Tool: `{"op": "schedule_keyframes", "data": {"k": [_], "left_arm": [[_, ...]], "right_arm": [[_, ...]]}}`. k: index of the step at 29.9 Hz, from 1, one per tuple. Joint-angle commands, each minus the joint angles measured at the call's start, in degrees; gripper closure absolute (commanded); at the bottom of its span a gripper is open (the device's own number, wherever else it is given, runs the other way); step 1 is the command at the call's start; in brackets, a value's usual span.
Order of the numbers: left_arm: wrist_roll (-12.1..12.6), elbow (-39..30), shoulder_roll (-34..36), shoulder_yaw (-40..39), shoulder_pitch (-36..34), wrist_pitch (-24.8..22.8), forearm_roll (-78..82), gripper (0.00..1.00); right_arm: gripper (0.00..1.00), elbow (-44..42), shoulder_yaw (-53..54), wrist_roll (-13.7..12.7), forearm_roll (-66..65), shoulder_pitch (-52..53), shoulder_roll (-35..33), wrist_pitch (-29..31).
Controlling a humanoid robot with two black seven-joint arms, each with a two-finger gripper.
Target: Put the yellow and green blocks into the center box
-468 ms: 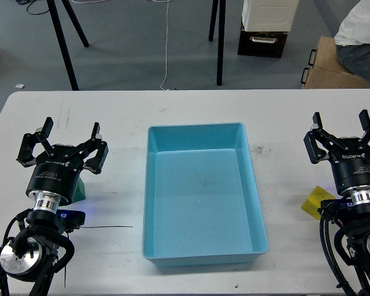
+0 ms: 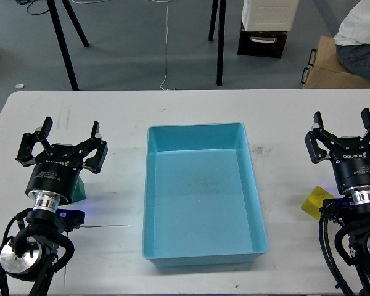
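the box (image 2: 203, 192) sits mid-frame on the white table (image 2: 172, 111), long side running away from the camera, which puts it in equal reach of both arms; it is empty, so neither block has gone in yet. it looks like a moulded plastic tray, pale blue, with smooth sloped walls, rounded corners and a slightly scuffed floor. the left gripper (image 2: 63, 143) stands at the left edge of the frame with its dark fingers spread wide and nothing between them, and the right gripper (image 2: 344, 132) at the right edge is likewise released and bare, both seemingly poised before a reach. the green block (image 2: 79, 191) lies at lower left, mostly hidden behind the left wrist, so only a matte teal-green sloping face shows; its full shape i cannot make out, though it may be a wedge. the yellow block (image 2: 314, 201) lies at lower right, just left of the right wrist, a flat-faced bright yellow piece turned cornerwise to the table edge. each block rests on the side of the arm nearest it, which suggests one arm per block, each carrying inward to the box. the table top is hard, matte and lightly smudged.
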Motion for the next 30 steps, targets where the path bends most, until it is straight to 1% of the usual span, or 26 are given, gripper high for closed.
{"op": "schedule_keyframes", "data": {"k": [1, 3, 5, 7, 8, 10, 12, 14, 15, 17, 19, 21, 24, 27, 30], "left_arm": [[0.0, 0.0, 0.0, 0.0, 0.0, 0.0, 0.0, 0.0], [0.1, 0.0, 0.0, 0.0, -0.1, 0.0, 0.0, 0.0], [0.1, 0.0, 0.0, 0.0, -0.4, 0.1, 0.0, 0.0], [0.0, 0.0, 0.0, 0.0, -0.6, 0.1, 0.0, 0.0], [0.0, 0.0, 0.0, 0.0, -0.6, 0.1, 0.0, 0.0], [0.1, 0.0, 0.0, 0.0, -0.7, 0.1, 0.0, 0.0], [0.0, 0.0, 0.0, 0.0, -0.7, 0.1, 0.0, 0.0], [0.0, 0.0, 0.0, 0.0, -0.7, 0.1, 0.0, 0.0], [0.0, 0.0, 0.0, 0.0, -0.7, 0.1, 0.0, 0.0], [0.0, 0.0, 0.0, -0.1, -0.6, 0.1, 0.0, 0.0], [0.0, 0.0, 0.0, -0.1, -0.6, 0.0, 0.0, 0.0], [0.1, 0.0, 0.0, -0.1, -0.5, 0.0, 0.0, 0.0], [0.0, 0.0, 0.0, -0.1, -0.5, 0.0, 0.0, 0.0], [0.0, 0.0, 0.0, -0.1, -0.5, 0.0, 0.0, 0.0], [0.0, 0.0, 0.0, 0.0, -0.5, 0.0, 0.0, 0.0]], "right_arm": [[0.01, 0.2, 1.3, 0.2, -18.4, 4.3, -5.5, -3.5], [0.02, 0.2, 1.0, 0.2, -26.1, 7.1, -10.1, -5.2], [0.01, -0.3, -0.3, 0.2, -33.3, 10.1, -15.6, -5.5], [0.01, -1.3, -4.1, 1.1, -42.2, 13.5, -21.3, -5.3], [0.01, -2.4, -6.9, 2.2, -47.2, 15.4, -24.4, -5.3], [0.01, -4.6, -13.0, 6.6, -56.2, 20.2, -30.0, -5.3], [0.01, -7.0, -20.0, 13.1, -64.8, 25.9, -34.8, -5.3], [0.01, -9.0, -25.6, 18.7, -72.6, 30.2, -38.0, -5.7], [0.01, -9.7, -28.8, 22.2, -77.0, 32.6, -39.4, -5.7], [0.01, -10.1, -35.3, 22.3, -84.2, 37.6, -41.9, -5.7], [0.02, -10.0, -42.5, 22.3, -88.0, 42.2, -44.6, -5.2], [0.01, -9.8, -49.4, 22.3, -89.5, 47.7, -48.6, -5.1], [0.01, -8.1, -63.6, 22.3, -91.0, 57.7, -55.4, -5.1], [0.02, -5.7, -74.5, 22.3, -93.9, 66.3, -59.3, -5.1], [0.02, -5.0, -82.0, 22.3, -94.7, 71.4, -61.6, -5.1]]}}
